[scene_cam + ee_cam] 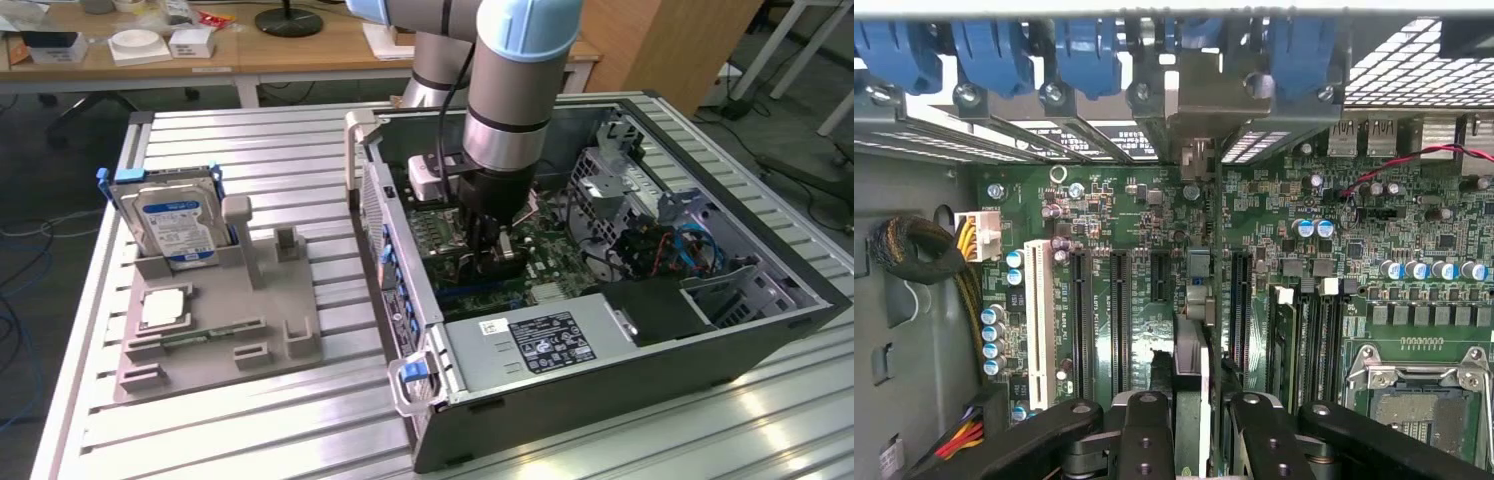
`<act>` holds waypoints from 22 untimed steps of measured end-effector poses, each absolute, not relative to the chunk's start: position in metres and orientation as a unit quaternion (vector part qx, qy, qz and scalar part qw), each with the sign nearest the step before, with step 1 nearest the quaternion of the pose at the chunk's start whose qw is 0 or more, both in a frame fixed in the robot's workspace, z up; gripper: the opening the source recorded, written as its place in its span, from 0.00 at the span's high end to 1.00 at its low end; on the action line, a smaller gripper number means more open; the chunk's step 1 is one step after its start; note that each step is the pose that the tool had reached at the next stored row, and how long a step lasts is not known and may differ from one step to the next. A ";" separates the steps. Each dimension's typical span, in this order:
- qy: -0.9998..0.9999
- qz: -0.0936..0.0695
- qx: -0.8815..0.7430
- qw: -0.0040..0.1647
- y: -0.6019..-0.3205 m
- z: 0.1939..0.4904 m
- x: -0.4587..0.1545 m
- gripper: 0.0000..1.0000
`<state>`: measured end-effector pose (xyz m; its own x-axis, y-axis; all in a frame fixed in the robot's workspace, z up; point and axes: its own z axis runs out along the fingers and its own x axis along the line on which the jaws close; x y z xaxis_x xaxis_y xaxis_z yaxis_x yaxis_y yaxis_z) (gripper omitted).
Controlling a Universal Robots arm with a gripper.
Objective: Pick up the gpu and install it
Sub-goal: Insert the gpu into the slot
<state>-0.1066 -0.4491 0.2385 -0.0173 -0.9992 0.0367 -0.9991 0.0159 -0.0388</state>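
GPU [1192,345] stands on its edge between the two black fingers of the gripper [1199,425], which are closed tight on it from both sides. It is low over the green motherboard [1154,200], inside the open computer case [747,330], and its pale bracket end points to the row of blue latches [984,50] at the case wall. If the card already sits in a slot, I cannot tell.

Long black slots [1119,320] run parallel just beside the card on one side, with a white slot [1037,310] beyond them. On the other side are one more black slot [1239,310] and the memory sticks [1284,340], very near to the finger, then the processor socket [1424,400].

In the exterior view the arm reaches down into the case, and the power supply [534,340] lies close in front of it. Well apart, at the exterior view's left, a grey holder [267,340] on the metal table [240,430] keeps the hard drive [174,220] upright.
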 end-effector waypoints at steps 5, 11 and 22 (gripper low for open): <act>0.713 -0.027 -0.701 0.000 -0.449 0.239 -0.107 0.73; 0.711 -0.027 -0.703 0.001 -0.448 0.238 -0.107 0.73; 0.710 -0.027 -0.703 0.000 -0.448 0.235 -0.107 0.73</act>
<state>-0.1066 -0.4481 0.2355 -0.0105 -0.9993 0.0372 -0.9992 0.0090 -0.0387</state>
